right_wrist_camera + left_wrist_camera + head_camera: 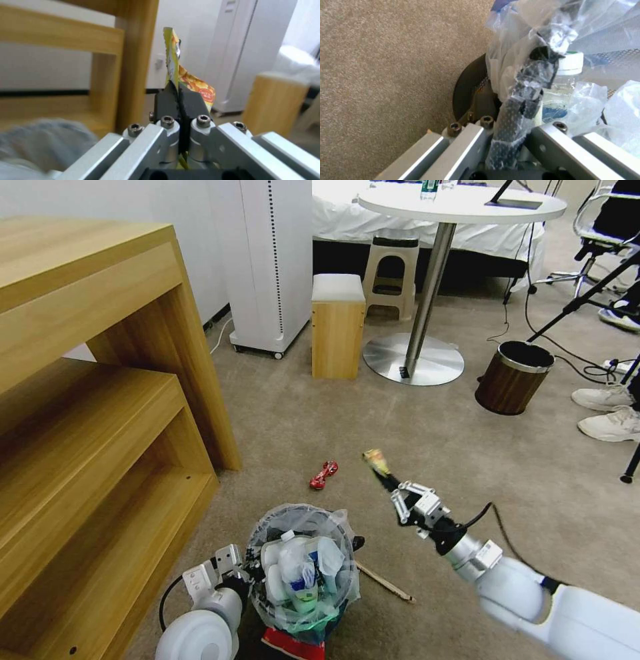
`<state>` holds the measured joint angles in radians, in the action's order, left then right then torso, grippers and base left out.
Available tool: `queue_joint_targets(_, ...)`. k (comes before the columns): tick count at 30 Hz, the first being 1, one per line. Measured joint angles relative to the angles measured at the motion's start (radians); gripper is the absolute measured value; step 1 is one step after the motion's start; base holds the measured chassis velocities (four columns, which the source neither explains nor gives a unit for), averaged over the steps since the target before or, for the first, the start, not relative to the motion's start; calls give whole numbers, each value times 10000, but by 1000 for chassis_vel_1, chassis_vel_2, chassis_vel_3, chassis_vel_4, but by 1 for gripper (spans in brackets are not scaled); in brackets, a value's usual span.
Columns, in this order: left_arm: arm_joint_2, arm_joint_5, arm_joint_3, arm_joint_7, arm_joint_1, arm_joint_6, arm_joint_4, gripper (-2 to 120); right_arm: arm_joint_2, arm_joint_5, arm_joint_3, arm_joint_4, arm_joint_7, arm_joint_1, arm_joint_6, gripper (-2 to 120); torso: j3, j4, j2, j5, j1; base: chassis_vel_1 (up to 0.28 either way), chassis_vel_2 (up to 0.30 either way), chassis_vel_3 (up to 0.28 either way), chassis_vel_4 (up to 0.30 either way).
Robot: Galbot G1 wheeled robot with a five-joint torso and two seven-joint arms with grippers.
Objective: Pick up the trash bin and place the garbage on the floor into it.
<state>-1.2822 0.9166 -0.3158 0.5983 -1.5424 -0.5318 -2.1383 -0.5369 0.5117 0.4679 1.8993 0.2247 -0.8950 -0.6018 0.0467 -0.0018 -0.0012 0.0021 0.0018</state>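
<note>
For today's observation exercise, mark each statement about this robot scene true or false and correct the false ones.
1. The right tool is shut on a yellow snack wrapper. True.
2. The left tool grips the brown wood-grain bin. False: it is clamped on the rim of the trash bin, the wire one lined with a clear bag.
3. A red wrapper lies on the floor beyond the trash bin. True.
4. The trash bin is empty. False: it holds bottles and other litter.
5. A wooden stick lies on the carpet beside the trash bin. True.
</note>
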Motion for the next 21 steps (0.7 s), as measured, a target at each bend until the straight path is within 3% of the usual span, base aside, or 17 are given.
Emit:
queue_joint_targets(15, -21, 58, -88, 35, -83, -21, -70, 0, -2294, 736, 2361, -731, 982, 937, 331, 0, 2, -1, -1, -2, 0, 0, 0, 0, 0)
queue_joint_targets(21, 2, 126, -121, 44, -55, -28, -73, 0, -2761, 973, 3370, -696, 1400, 1633, 443, 0, 2, 0, -1, -2, 1, 0, 0, 0, 0)
